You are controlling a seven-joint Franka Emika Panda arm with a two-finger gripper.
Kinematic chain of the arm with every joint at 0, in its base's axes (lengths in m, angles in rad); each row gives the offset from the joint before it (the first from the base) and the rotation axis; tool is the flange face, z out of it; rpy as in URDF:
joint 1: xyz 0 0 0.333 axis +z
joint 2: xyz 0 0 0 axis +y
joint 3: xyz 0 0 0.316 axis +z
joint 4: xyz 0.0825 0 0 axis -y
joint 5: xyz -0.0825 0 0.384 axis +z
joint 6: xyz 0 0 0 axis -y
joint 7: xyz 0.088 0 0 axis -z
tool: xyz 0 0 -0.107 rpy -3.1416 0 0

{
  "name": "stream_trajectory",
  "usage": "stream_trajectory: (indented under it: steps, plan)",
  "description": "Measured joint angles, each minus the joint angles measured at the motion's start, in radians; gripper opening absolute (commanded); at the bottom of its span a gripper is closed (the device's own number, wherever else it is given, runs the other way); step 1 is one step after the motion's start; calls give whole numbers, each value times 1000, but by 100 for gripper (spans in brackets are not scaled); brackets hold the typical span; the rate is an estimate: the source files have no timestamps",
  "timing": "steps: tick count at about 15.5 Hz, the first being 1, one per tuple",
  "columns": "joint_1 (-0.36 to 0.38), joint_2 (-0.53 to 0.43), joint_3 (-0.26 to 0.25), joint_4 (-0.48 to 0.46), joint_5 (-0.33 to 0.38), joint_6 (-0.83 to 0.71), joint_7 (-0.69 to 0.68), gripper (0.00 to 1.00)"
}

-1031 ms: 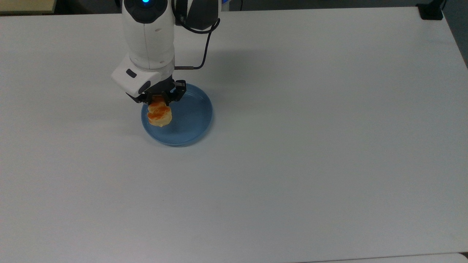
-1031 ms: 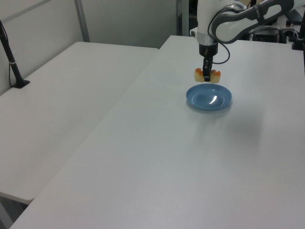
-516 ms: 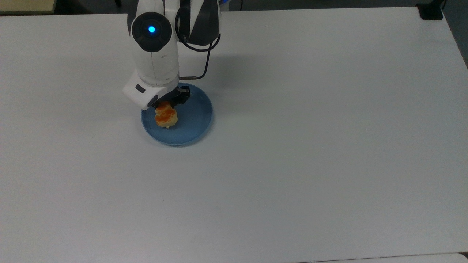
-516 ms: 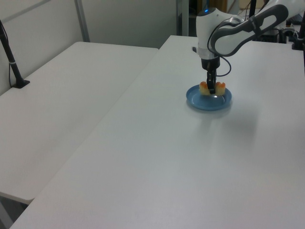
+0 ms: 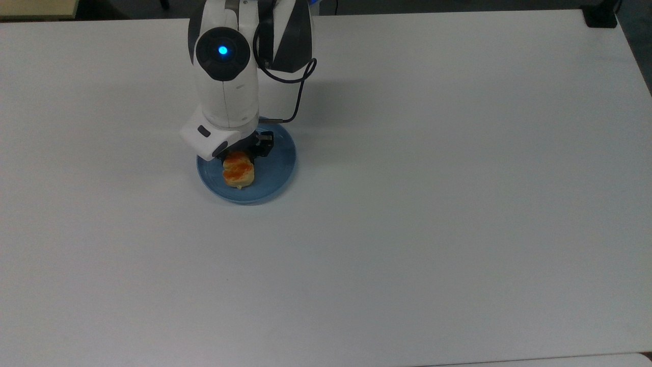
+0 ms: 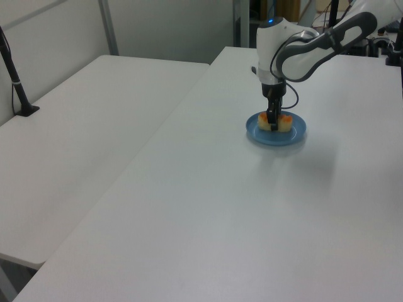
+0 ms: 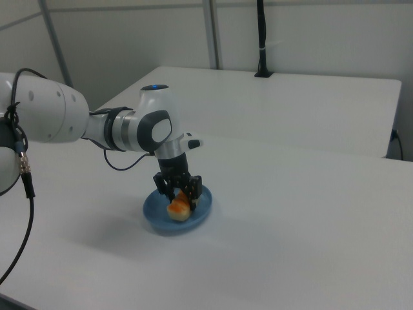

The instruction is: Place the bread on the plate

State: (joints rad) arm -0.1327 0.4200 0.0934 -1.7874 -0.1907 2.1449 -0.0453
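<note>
The pale-yellow bread with orange-brown glazed patches rests low on the round blue plate, toward the top view's left half of it. My gripper points straight down over the plate, opening around the bread at its narrow middle. In the left view a dark finger crosses the front of the bread, whose two ends stick out on either side above the plate. In the right view the gripper straddles the bread inside the plate.
The plate sits on a wide white table. A black cable loops from the arm beside the plate. A black mount stands at the top view's far right corner. A second white table with a black post adjoins.
The gripper has come down with the bread and shifted slightly toward the top view's right; the bread went from hanging above the plate's rim to sitting down on the plate.
</note>
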Motion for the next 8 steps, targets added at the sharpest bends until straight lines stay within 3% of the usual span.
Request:
stream_trajectory:
  steps: [8]
  plan:
    - [4,-21,-1,14,0,-9,17,100]
